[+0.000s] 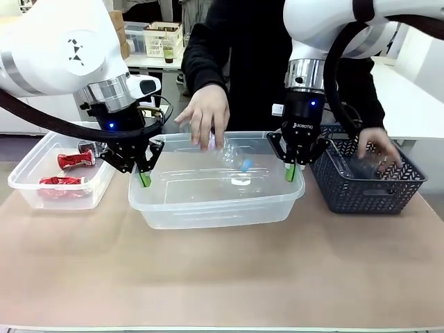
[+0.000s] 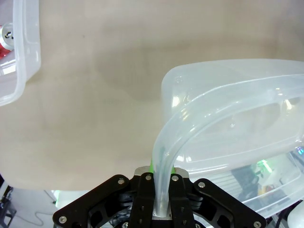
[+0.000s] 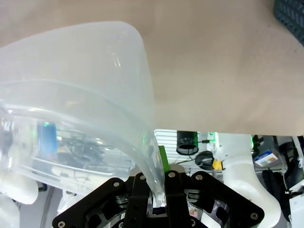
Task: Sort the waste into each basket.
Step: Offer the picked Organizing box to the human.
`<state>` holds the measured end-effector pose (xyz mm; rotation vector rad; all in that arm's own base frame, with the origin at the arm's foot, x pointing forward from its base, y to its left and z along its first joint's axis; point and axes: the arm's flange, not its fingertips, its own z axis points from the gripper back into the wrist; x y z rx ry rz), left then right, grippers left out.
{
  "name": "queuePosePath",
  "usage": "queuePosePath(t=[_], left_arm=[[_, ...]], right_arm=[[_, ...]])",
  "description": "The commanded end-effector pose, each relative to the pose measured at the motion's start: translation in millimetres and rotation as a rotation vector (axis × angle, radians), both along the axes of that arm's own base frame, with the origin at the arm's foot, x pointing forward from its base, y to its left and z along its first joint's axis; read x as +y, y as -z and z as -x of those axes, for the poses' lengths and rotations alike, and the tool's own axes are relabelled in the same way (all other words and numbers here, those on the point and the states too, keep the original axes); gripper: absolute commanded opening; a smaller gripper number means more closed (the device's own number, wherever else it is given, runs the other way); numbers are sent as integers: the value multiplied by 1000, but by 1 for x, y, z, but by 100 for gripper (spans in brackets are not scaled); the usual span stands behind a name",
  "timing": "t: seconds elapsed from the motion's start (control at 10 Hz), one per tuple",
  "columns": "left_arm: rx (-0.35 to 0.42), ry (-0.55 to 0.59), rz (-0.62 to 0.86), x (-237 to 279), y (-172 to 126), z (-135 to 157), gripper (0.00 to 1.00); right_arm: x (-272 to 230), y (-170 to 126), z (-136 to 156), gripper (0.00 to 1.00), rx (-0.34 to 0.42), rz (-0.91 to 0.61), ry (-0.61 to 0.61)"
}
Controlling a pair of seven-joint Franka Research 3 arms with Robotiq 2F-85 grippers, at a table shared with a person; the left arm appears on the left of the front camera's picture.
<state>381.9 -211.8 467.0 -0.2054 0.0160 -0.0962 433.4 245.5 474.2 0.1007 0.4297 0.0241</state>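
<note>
A large clear tub is held up above mid-table with both grippers clamped on its rim. My left gripper is shut on the tub's left rim, and my right gripper is shut on its right rim. Inside lies a clear bottle with a blue cap. A person's hand reaches over the tub's far edge onto a bottle. Two red cans lie in a smaller clear tub on the left. The person's other hand is inside the dark grey basket, at a clear bottle.
Bare brown tabletop spreads in front of the three containers. The left tub's corner and a can end show in the left wrist view. A corner of the grey basket shows in the right wrist view.
</note>
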Motion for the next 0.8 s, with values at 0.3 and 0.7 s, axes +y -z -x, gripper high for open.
queuePosePath(t=[0.3, 0.7], left_arm=[[-10, 4, 5, -1, 0, 5, 3], [-10, 4, 5, -1, 0, 5, 3]], right_arm=[[2, -6, -3, 4, -11, -7, 1], [2, -6, -3, 4, -11, -7, 1]])
